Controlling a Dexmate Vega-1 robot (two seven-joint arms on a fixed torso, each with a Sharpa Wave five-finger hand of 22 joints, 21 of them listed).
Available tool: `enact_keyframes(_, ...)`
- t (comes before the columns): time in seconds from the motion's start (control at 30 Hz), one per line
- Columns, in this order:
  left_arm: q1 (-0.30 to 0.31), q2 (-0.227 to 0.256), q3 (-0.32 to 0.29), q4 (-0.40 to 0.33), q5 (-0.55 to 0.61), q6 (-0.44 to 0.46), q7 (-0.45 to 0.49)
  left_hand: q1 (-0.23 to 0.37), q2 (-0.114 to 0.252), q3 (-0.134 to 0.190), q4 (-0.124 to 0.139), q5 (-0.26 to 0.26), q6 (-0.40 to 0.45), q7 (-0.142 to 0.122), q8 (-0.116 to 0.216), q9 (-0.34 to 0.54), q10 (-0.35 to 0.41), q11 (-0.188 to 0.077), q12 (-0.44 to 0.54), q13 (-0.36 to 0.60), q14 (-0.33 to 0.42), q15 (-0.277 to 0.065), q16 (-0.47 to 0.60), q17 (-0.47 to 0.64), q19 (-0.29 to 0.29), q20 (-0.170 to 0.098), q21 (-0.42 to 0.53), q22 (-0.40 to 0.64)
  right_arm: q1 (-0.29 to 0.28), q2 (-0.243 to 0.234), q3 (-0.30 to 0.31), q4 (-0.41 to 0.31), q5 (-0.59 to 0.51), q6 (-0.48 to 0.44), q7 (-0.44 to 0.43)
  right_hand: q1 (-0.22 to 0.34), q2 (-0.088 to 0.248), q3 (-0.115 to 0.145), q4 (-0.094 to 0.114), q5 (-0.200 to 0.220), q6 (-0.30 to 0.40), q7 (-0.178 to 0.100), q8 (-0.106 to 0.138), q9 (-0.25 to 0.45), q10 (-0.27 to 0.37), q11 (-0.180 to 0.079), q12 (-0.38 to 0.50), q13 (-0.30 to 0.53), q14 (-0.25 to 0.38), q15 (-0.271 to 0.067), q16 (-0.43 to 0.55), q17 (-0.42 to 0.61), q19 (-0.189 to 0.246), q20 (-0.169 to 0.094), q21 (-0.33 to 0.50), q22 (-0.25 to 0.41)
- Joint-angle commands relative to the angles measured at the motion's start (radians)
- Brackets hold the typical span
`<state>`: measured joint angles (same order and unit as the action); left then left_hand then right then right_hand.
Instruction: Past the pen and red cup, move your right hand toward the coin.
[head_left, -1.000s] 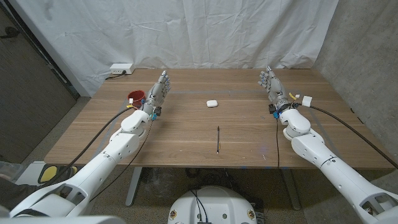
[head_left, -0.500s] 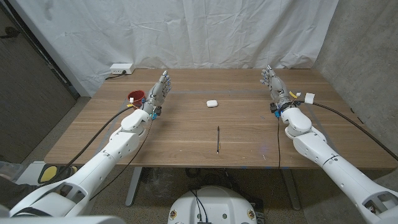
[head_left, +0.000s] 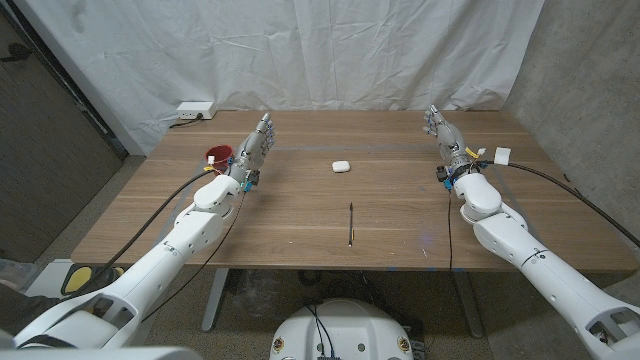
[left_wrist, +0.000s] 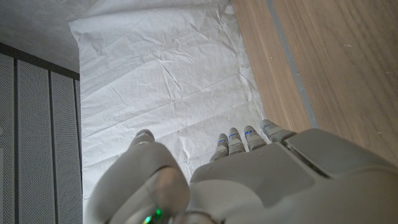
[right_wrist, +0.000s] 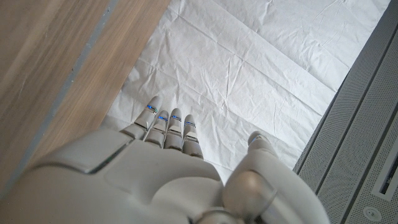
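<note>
A thin dark pen (head_left: 351, 223) lies on the wooden table (head_left: 300, 215) near its middle front. The red cup (head_left: 218, 155) stands at the far left, just beside my left hand (head_left: 254, 147), which stays raised with straight, spread fingers and holds nothing. At the far right of the table my right hand (head_left: 444, 139) is also raised, fingers straight and empty, well to the right of the pen. In the wrist views the left hand (left_wrist: 249, 180) and the right hand (right_wrist: 155, 180) both point their fingers at the white curtain over the table's edge.
A small white case (head_left: 340, 166) lies at the table's middle, beyond the pen. A white power strip (head_left: 195, 110) sits at the far left corner. A white curtain (head_left: 300, 50) hangs behind the table. A grey wall (head_left: 590, 90) stands to the right.
My right hand and forearm have drifted slightly to the right. The left hand, pen and cup have not moved.
</note>
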<state>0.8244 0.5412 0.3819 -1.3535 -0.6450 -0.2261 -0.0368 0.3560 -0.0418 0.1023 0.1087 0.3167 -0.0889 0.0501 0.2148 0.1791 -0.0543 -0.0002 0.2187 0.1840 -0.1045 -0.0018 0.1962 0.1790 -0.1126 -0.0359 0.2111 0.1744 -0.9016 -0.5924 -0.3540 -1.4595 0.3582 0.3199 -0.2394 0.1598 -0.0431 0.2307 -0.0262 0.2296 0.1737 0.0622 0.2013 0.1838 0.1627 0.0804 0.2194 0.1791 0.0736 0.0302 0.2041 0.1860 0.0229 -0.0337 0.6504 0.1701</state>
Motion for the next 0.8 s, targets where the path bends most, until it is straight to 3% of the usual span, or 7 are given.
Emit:
enact_keyframes(0.03, 0.002, 0.004, 0.000, -0.010, -0.002, 0.008, -0.002, 0.008, 0.007, 0.003, -0.008, 0.002, 0.006, 0.001, 0.002, 0.004, 0.003, -0.002, 0.003, 0.002, 0.003, 0.001, -0.001, 0.002, 0.009, -0.060, -0.002, 0.004, -0.001, -0.014, -0.006, 0.007, -0.090, 0.003, -0.062, 0.010, 0.002, 0.004, -0.010, 0.005, 0.018, -0.002, 0.008, 0.004, 0.010, -0.008, 0.008, 0.005, 0.014, -0.004, 0.010, 0.003, 0.009, -0.022, -0.005, 0.002)
enact_keyframes(0.8, 0.014, 0.001, 0.007, -0.028, 0.003, 0.009, 0.007, 0.018, 0.017, 0.005, -0.012, -0.001, 0.013, -0.001, -0.001, 0.005, 0.010, -0.002, 0.002, 0.002, 0.008, 0.002, -0.002, 0.002, 0.011, -0.056, -0.003, 0.004, -0.025, -0.062, 0.014, -0.018, -0.173, -0.060, -0.139, 0.017, 0.006, 0.006, -0.016, 0.010, 0.028, -0.012, 0.008, 0.004, 0.019, -0.016, 0.009, 0.005, 0.022, -0.008, 0.009, 0.003, 0.019, -0.024, -0.016, 0.002)
